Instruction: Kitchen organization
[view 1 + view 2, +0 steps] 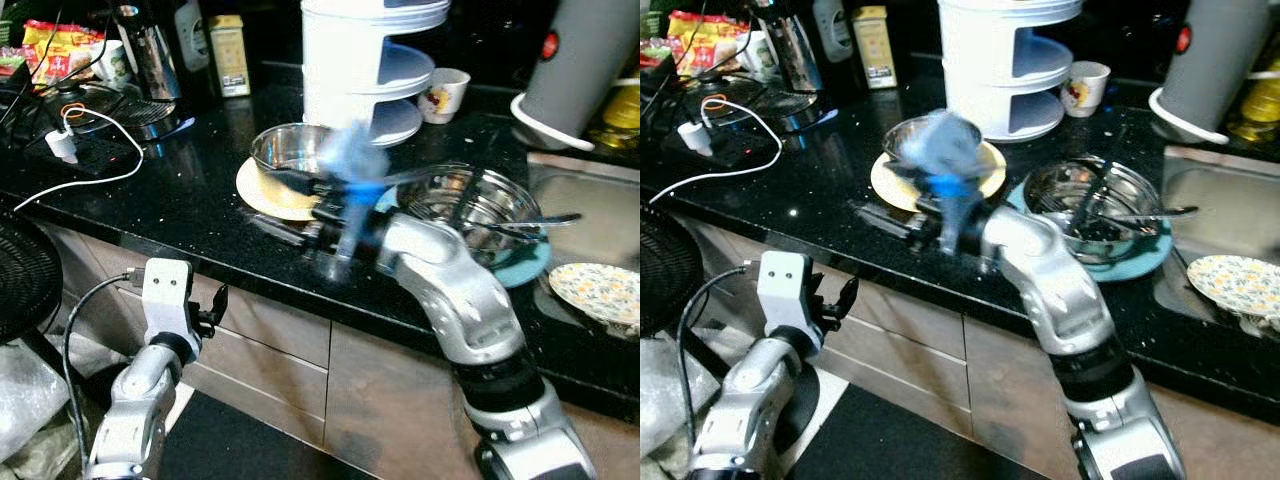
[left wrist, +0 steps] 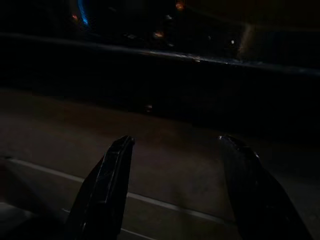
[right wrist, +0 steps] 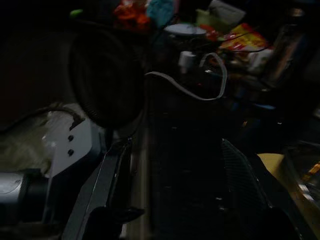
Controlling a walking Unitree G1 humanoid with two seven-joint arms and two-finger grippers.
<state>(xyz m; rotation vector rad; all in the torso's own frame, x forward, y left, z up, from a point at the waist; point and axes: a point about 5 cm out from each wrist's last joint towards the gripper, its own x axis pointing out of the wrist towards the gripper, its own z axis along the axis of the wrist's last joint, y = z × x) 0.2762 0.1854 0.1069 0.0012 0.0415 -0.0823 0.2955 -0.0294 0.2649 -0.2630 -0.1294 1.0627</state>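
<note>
Overhead, cluttered black countertop (image 1: pixel 190 190), cabinets (image 1: pixel 290 340) below.

Head cams OK-lit for me, specks of glare on black countertop (image 1: pixel 200 190). Right arm's wrist (image 1: pixel 350 200) is a motion-blur smear. Both wrist cams v. dark, grainy; left gripper (image 2: pixel 175 190) fingers just silhouettes.

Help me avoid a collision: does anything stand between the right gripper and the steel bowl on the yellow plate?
Nothing visible does. The right gripper sits just before the yellow plate carrying the steel bowl.
</note>
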